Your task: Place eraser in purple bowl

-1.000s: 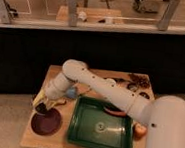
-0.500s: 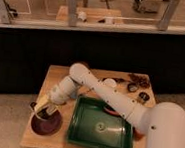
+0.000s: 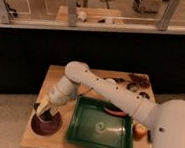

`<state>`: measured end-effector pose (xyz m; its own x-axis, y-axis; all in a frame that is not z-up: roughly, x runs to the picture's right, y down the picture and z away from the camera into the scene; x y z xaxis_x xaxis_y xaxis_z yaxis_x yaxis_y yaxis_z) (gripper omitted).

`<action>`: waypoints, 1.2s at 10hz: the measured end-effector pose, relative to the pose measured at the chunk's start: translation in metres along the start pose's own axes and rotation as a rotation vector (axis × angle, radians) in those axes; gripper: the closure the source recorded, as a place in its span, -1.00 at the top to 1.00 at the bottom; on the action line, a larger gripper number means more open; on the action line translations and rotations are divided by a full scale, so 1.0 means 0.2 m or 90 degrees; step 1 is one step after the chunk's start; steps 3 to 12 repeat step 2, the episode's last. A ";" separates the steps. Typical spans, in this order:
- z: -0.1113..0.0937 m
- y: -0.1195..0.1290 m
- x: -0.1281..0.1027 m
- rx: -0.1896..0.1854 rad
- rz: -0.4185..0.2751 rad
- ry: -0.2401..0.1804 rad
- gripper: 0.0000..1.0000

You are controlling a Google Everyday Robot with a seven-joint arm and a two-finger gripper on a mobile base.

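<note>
Eraser not separately visible; maybe already in the bowl, cannot tell. Small wooden table (image 3: 60,80) carries everything. White robot arm (image 3: 104,90) reaches across it to the front-left corner, angled down so the claw can get inside the rim. Green rectangular plastic tray (image 3: 100,125) sits at the front edge, just right of the bowl. Wide shallow dark purple bowl (image 3: 46,123) at the front-left corner. Claw (image 3: 42,113) sits low over the bowl; fingers open.
</note>
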<state>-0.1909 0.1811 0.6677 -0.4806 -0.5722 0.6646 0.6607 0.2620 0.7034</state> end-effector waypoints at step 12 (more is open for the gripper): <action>0.01 -0.01 0.00 0.000 -0.002 -0.002 0.60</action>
